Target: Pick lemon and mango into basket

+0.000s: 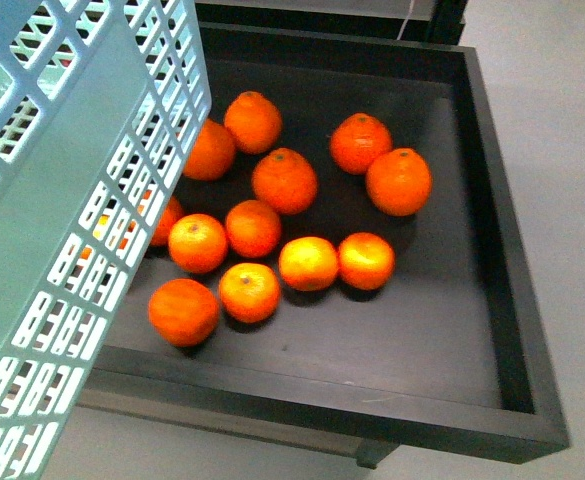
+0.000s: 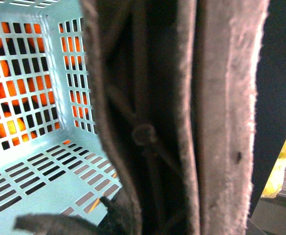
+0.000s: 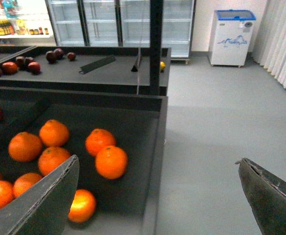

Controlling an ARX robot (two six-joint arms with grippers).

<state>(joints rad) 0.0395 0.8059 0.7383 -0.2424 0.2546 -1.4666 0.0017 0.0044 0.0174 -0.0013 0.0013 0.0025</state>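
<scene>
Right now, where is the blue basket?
In the front view the basket fills the left side, tilted, with its slotted wall overlapping the left edge of the black tray of oranges.

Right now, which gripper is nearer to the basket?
Left. The brown handle of the basket fills its wrist view, right up close. The right gripper hangs open over the edge of the tray of oranges, basket out of its view.

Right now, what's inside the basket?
No fruit on the visible floor of the basket. The oranges are outside it and only show through its slots. The brown handle covers the rest of the inside.
</scene>
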